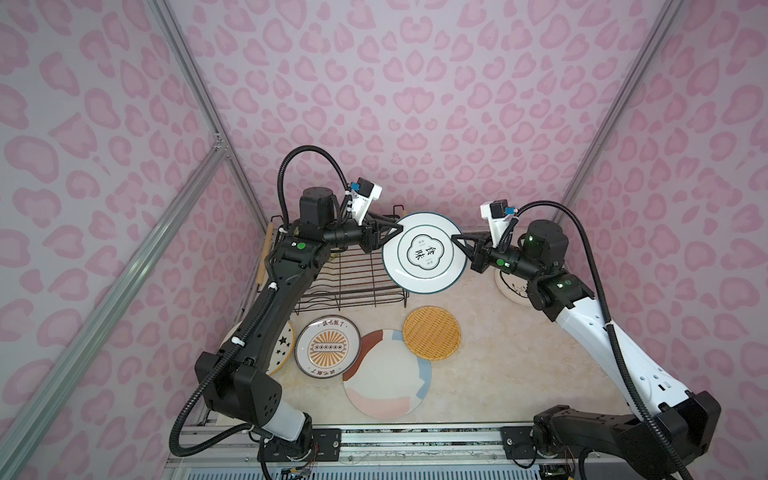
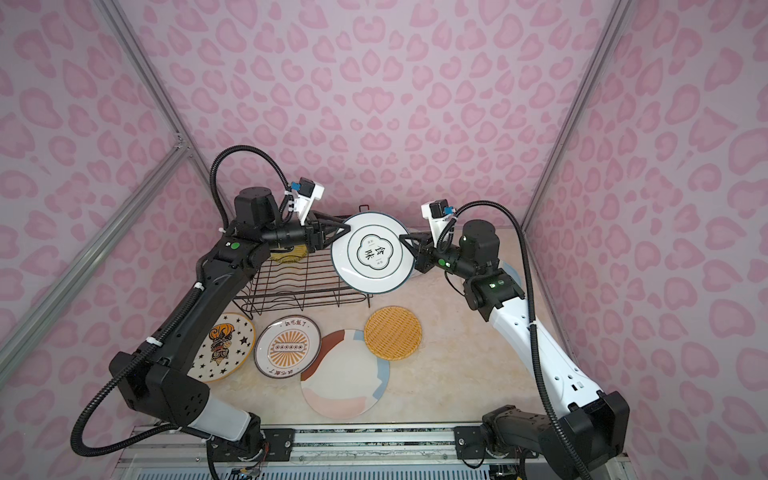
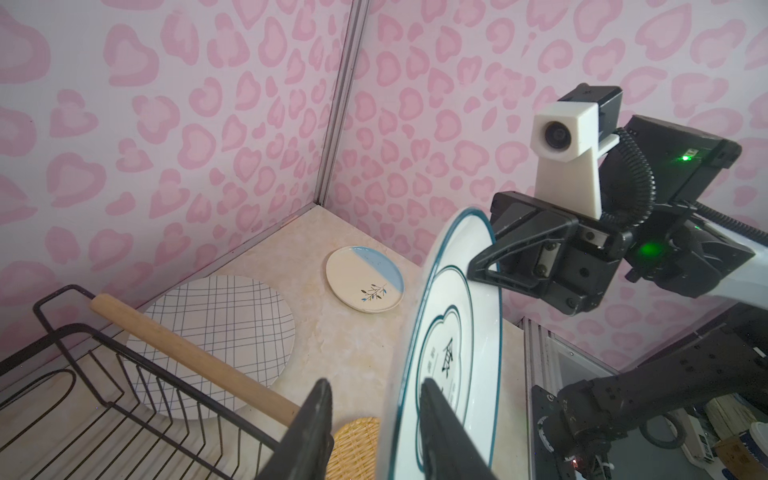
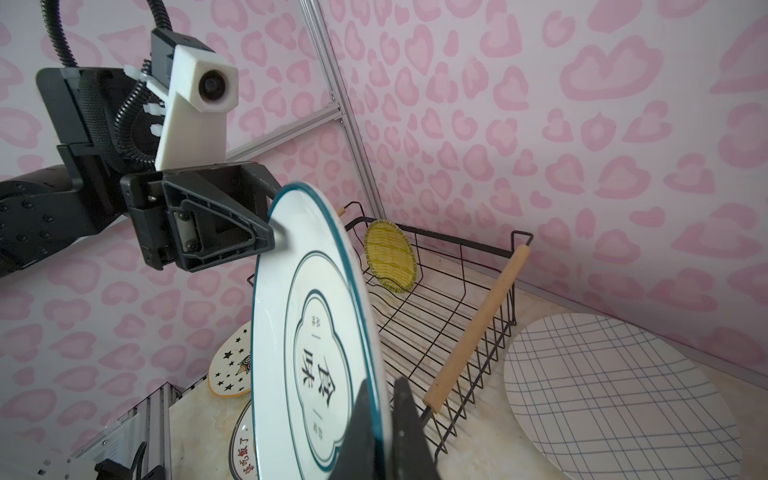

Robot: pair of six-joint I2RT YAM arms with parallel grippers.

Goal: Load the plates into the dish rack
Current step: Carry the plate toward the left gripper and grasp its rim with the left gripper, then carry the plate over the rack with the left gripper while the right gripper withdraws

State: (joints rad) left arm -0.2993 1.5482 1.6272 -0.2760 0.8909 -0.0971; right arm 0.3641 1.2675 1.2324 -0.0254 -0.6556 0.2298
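Note:
A white plate with a teal rim and a black flower outline [image 1: 422,253] [image 2: 372,251] hangs on edge in the air beside the dish rack [image 1: 353,286] [image 2: 299,286]. My right gripper [image 1: 455,237] [image 4: 384,382] is shut on its right rim. At the opposite rim my left gripper [image 1: 401,227] [image 3: 376,384] straddles the plate [image 3: 453,332], open: one finger lies against the face, while a gap shows between the other finger and the back. A yellow-green weave plate [image 4: 390,257] stands in the rack's [image 4: 457,311] far end.
On the table in front of the rack lie the stars plate [image 2: 224,347], sunburst plate [image 1: 328,347], pastel-patch plate [image 1: 386,374] and orange weave plate [image 1: 432,332]. The grid plate [image 3: 220,332] lies to the right of the rack, and the blue-cream plate [image 3: 365,278] under my right arm.

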